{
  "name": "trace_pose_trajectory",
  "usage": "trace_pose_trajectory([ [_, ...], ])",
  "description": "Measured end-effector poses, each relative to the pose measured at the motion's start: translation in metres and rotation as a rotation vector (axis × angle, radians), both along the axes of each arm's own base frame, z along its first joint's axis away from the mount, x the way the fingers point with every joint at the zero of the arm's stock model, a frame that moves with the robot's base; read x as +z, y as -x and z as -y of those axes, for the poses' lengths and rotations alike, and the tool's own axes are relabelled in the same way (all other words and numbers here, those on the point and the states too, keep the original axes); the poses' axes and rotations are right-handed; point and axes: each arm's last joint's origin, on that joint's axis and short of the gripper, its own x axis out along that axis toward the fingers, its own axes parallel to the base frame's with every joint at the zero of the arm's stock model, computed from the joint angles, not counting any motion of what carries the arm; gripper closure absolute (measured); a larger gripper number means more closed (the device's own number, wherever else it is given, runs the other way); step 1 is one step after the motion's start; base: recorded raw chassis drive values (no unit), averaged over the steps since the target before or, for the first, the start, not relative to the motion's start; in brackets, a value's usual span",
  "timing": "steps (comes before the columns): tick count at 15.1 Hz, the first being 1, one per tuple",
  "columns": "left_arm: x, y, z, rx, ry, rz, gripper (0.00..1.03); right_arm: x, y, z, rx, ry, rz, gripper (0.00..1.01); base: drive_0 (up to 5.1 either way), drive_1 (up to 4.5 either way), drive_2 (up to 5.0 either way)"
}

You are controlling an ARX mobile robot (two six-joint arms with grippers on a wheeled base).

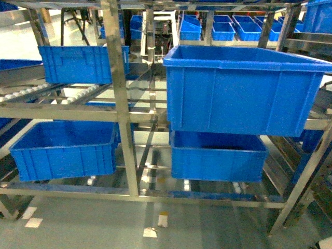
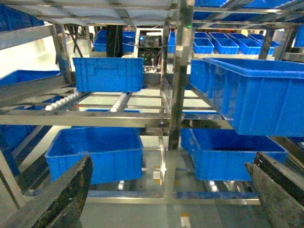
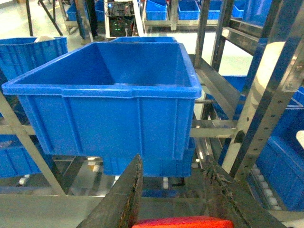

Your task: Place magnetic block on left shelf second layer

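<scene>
Transport step in hand, judged from the views: red block (image 3: 183, 222) pinched between the fingers of the right gripper (image 3: 176, 199), only its top edge visible at the bottom of the right wrist view. Right fingers closed in on the block, one at each side. Left gripper (image 2: 166, 199) spread wide, nothing between its fingers (image 2: 61, 199).

Right gripper facing the big blue bin (image 3: 109, 90) on the right bay, not the target. Target taken to be the left bay's middle tier (image 1: 62, 96): roller rails, with a smaller blue bin (image 1: 78, 63) set far back on them.

Next move, as a judgement: swing the right arm leftward across the centre post (image 1: 122, 98), then lower the block onto that tier or into its bin.

In the way: centre post and front rail (image 1: 57, 111) of the rack. Lower bins (image 1: 65, 150) beneath, more bins in the background. Neither arm visible in the head view.
</scene>
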Motion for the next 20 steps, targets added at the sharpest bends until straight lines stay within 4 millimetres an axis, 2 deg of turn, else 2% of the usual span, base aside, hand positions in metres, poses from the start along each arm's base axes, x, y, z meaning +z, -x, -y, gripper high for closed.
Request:
trace_pose_trajectory([
  [6, -0.0001, 0.0000, 0.0000, 0.000, 0.000, -0.001, 0.05, -0.0002, 0.0000, 0.0000, 0.000, 0.000, -0.001, 0.68, -4.9, 2.55, 2.3],
  [10, -0.0005, 0.0000, -0.0002, 0.006, 0.000, -0.005, 0.05, 0.0007, 0.0000, -0.0012, 0.011, -0.001, 0.006, 0.68, 0.0, 0.00, 0.0],
  [20, -0.0003, 0.0000, 0.0000, 0.000, 0.000, -0.003, 0.05, -0.0016, -0.0004, 0.0000, 0.002, 0.000, -0.010, 0.68, -0.1, 3.59, -3.7],
])
